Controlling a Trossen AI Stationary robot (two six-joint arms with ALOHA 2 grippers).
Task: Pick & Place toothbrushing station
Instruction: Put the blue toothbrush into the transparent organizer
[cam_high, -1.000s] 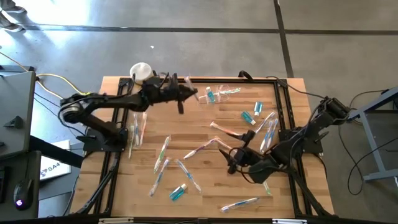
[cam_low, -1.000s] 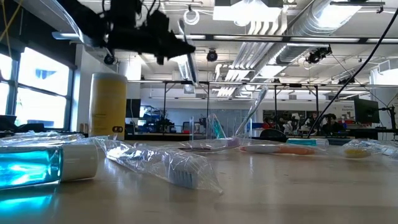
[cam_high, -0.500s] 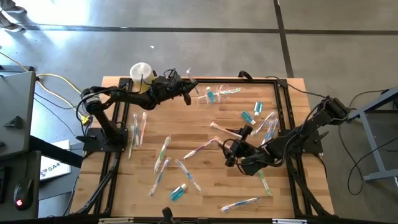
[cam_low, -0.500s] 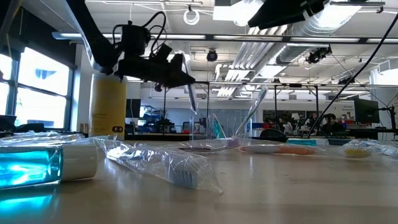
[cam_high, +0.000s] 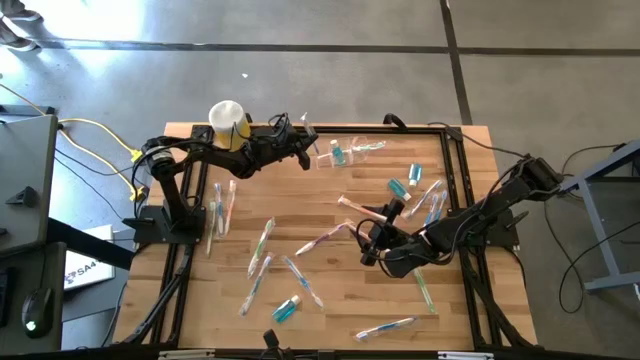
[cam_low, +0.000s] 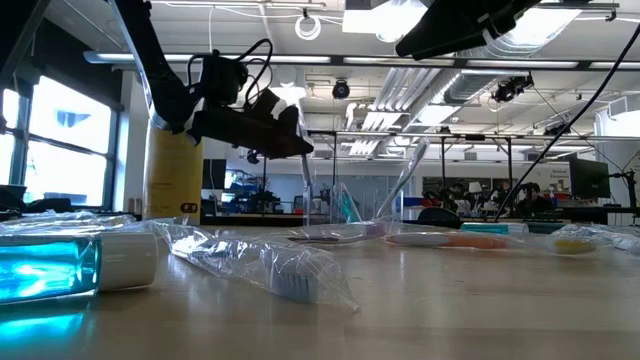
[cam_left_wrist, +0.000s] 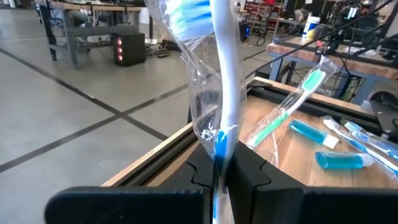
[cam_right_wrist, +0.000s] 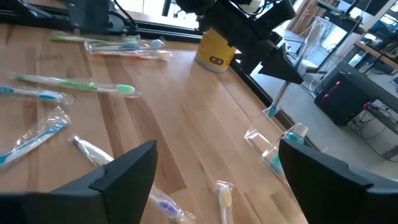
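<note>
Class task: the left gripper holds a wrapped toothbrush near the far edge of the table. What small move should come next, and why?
Probably carry it a little rightward over the small clear plastic cup and lower it. The left gripper is shut on the blue-and-white toothbrush in clear wrapping, upright and above the wooden table, just beside the cup, not yet over it.

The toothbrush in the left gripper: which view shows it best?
The left wrist view: the wrapped toothbrush fills the frame, clamped in the left gripper. The high, low and right wrist views show it only as a thin sliver.
</note>
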